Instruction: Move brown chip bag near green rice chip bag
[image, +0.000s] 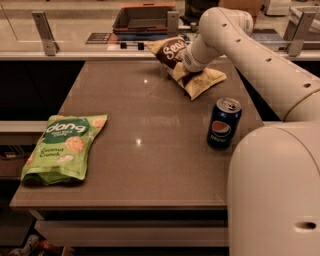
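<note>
The brown chip bag (176, 51), dark brown with cream edges and white script, sits at the far right of the table. Its upper end is tilted up and its cream lower end (206, 81) rests on the tabletop. My gripper (187, 69) is pressed into the middle of this bag, with the white wrist covering the contact. The green rice chip bag (66, 146), a flat bright green "dang" pouch, lies at the front left corner of the table, far from the brown bag.
A blue Pepsi can (223, 123) stands upright on the right side, just in front of the brown bag. The brown table (145, 165) ends at a counter with metal posts (44, 34) at the back. My white arm and base (272, 190) fill the right foreground.
</note>
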